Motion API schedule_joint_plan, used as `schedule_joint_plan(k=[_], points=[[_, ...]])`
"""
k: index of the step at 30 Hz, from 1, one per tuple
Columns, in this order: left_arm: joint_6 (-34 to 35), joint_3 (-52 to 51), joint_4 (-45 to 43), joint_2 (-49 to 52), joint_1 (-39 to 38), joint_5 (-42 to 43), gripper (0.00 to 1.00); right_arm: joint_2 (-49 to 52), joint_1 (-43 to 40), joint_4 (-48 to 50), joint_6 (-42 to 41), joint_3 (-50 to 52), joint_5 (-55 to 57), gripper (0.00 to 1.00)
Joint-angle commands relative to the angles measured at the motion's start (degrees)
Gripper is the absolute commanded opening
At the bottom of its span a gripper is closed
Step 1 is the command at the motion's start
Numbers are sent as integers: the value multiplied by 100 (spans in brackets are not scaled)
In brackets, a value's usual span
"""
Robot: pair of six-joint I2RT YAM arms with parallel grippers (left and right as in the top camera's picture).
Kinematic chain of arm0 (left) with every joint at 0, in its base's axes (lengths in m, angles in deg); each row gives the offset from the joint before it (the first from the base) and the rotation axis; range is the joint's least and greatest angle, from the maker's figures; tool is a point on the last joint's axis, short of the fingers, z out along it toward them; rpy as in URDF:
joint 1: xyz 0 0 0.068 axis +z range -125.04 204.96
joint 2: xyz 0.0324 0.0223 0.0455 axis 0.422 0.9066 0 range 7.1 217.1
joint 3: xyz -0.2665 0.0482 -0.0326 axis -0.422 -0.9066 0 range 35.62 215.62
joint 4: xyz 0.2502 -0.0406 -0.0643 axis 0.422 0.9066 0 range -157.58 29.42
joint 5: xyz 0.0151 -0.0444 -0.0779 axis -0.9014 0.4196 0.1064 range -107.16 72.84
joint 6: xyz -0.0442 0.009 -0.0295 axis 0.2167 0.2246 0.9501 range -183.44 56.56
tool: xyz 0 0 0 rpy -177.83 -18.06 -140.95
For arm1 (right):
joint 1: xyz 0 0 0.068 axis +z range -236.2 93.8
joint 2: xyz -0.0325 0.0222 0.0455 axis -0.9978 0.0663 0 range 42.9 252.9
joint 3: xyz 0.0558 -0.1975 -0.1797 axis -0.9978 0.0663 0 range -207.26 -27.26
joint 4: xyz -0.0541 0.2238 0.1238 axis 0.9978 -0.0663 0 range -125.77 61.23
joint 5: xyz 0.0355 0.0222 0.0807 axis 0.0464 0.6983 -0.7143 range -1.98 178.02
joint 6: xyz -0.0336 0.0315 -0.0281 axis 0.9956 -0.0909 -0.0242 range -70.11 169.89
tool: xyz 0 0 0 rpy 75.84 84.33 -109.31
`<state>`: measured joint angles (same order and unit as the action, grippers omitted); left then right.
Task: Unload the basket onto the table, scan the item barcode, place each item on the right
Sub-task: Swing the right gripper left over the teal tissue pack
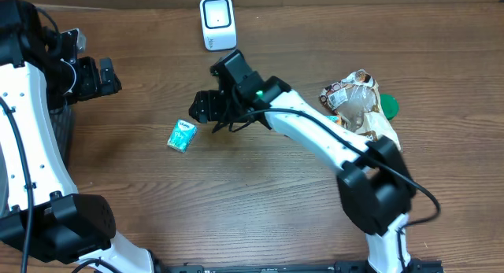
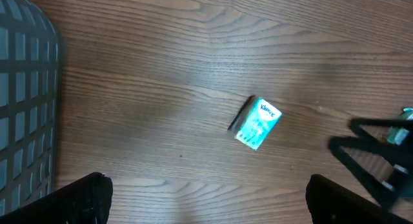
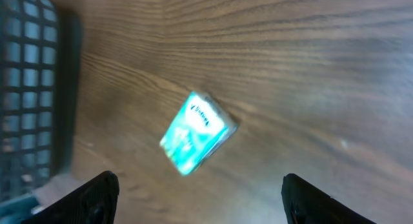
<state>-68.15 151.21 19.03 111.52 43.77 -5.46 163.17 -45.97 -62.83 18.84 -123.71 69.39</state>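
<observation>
Kleenex tissue pack point(image 1: 182, 136): teal, lying flat on the wooden table point(image 1: 283, 218), skewed to the grain, just beside the right gripper point(image 1: 205, 108) and well apart from the white barcode scanner point(image 1: 216, 23). The right fingers point(image 3: 97, 198) stand wide apart and hold nothing; the pack lies ahead of them, untouched. The left gripper point(image 1: 98, 76), near the wire basket point(image 1: 61, 131), is spread fully and empty. To grasp well, turn your wrist so the fingers straddle the pack's narrower width, lower until they flank it, then close. No barcode shows on the upper face, so you will probably have to present the underside. Count: one tissue pack, one scanner, one basket, two grippers, one heap of crumpled packets point(image 1: 358, 108), their number indistinct.
</observation>
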Motion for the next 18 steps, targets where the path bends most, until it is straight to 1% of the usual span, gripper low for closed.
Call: schedule_joint_plan(k=[1,3,5,9,10,13,18], points=[[-90,28,-11,-22,24,-11,100,376,79,345,933,-227,-345,79],[-90,28,-11,-22,24,-11,100,538,168,597,1176,-227,-437,77],[-90,28,-11,-22,24,-11,100,695,273,872,1294,-227,-439,73],[-90,28,-11,-22,24,-11,100,925,492,1226,1311,-227,-328,69],[-90,28,-11,-22,24,-11,100,986,546,1281,1311,-227,-229,66],[-90,28,-11,-22,24,-11,100,1145,649,1303,1309,-227,212,63],[-90,28,-11,-22,24,-11,100,1248,671,1300,1309,-221,614,61]])
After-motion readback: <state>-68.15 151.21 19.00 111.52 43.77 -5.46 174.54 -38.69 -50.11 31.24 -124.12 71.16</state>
